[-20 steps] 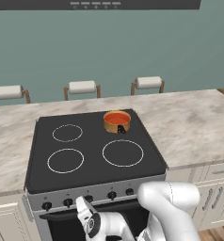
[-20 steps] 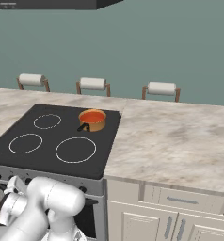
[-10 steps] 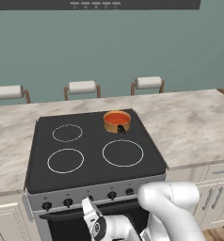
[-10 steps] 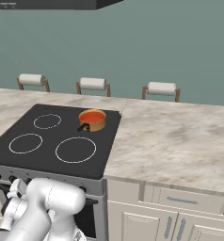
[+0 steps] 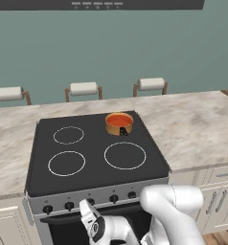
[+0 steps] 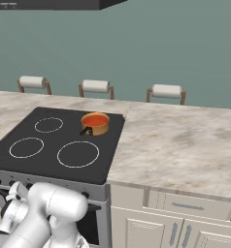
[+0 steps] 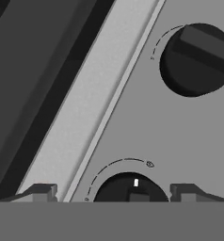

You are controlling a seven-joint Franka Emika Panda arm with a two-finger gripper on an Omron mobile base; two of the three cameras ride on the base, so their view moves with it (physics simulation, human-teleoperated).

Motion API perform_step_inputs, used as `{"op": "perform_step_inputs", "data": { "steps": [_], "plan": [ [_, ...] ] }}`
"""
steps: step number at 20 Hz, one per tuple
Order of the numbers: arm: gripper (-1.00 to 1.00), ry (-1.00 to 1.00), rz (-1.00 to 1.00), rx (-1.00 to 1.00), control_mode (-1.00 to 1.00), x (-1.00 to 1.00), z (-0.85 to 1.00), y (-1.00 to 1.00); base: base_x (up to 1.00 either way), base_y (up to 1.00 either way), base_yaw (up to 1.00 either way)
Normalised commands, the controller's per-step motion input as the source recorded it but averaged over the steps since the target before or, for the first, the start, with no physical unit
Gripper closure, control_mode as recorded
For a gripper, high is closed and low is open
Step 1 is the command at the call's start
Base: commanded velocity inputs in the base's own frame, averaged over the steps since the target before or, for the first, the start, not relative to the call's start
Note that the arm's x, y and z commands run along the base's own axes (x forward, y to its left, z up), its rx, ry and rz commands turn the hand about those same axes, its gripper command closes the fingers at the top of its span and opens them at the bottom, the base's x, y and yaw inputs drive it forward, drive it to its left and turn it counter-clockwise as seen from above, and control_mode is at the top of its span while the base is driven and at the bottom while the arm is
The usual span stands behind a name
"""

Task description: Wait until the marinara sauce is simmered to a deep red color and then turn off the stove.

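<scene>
With our gripper (image 7: 114, 193) open around a stove (image 5: 94, 146) knob (image 7: 130, 188), we risked turning the wrong burner's control, leaving the marinara sauce (image 5: 119, 119) simmering.

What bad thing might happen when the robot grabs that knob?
The open gripper straddles one knob, but a second knob sits close by, and the row looks alike. It may turn the wrong one, leaving the pot heating. Also, the sauce looks orange-red, so switching off now might be too early.
</scene>
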Motion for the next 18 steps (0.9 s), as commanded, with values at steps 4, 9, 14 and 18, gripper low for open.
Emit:
{"op": "perform_step_inputs", "data": {
  "steps": [4,9,14,18],
  "plan": [
    [-1.0,0.0,0.0,0.0,-1.0,0.02,0.0,0.08,0.0,0.0,0.0],
    [-1.0,0.0,0.0,0.0,-1.0,0.0,0.0,0.0,0.0,0.0,0.0],
    [1.0,0.0,0.0,0.0,-1.0,0.0,0.0,0.0,0.0,0.0,0.0],
    [1.0,0.0,0.0,0.0,-1.0,0.0,0.0,0.0,0.0,0.0,0.0]
  ]
}}
